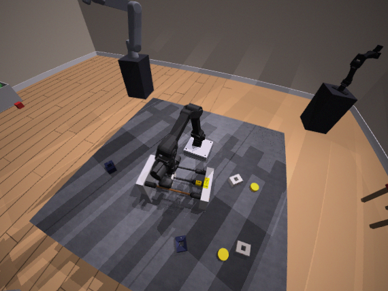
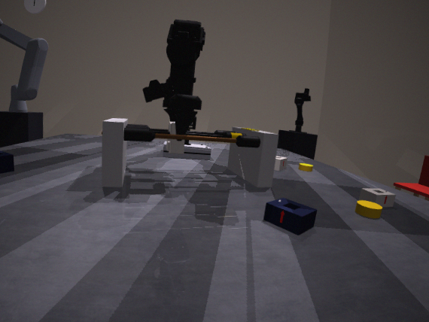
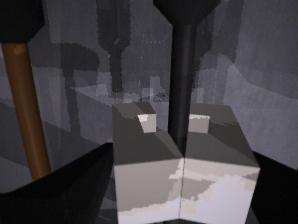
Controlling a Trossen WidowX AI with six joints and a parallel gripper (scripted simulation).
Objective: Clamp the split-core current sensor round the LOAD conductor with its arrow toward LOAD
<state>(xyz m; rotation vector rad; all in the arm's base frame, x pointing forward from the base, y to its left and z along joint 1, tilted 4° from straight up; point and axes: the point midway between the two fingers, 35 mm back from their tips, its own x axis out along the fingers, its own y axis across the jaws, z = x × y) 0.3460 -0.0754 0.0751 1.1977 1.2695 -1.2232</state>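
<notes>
Two white upright end blocks on the striped grey tabletop carrying parallel rods. Pale grey box-shaped split-core sensor wrapped round the dark grey rod, halves still apart at the far end. Black claw clenched on it from both sides; orange-brown rod left.

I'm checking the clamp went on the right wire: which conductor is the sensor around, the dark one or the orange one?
The dark conductor. It runs through the gap between the grey sensor halves in the gripper; the orange conductor stays apart.
</notes>
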